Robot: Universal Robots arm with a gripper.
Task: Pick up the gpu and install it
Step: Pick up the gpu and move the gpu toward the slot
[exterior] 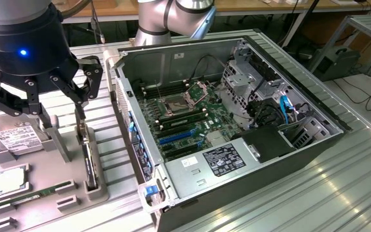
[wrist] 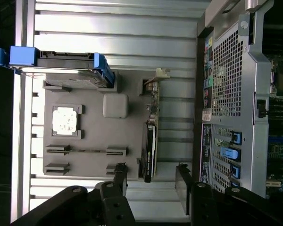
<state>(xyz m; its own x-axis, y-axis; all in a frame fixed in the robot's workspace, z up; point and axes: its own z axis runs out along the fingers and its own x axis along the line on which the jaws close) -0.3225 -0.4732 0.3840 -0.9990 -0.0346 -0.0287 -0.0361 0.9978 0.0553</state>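
**Gripper over the parts tray, gpu not yet in hand**

Obs.: The gripper hangs above the grey parts tray, on the exterior view's left of the open computer case. The fingers are spread wide and hold nothing. The gpu stands on edge in its tray holders, silver bracket at the far end. In the wrist view the gpu lines up with the gap between the jaws, though only its near end lies there. The hard drive and memory stick sit on the same tray, apart from the card.

Risks, as I judge them:
- A grip at one end could let the card swing or jam in its holders.
- A pad landing on the fan could damage it.
- A skewed card would meet the blue slots crooked.
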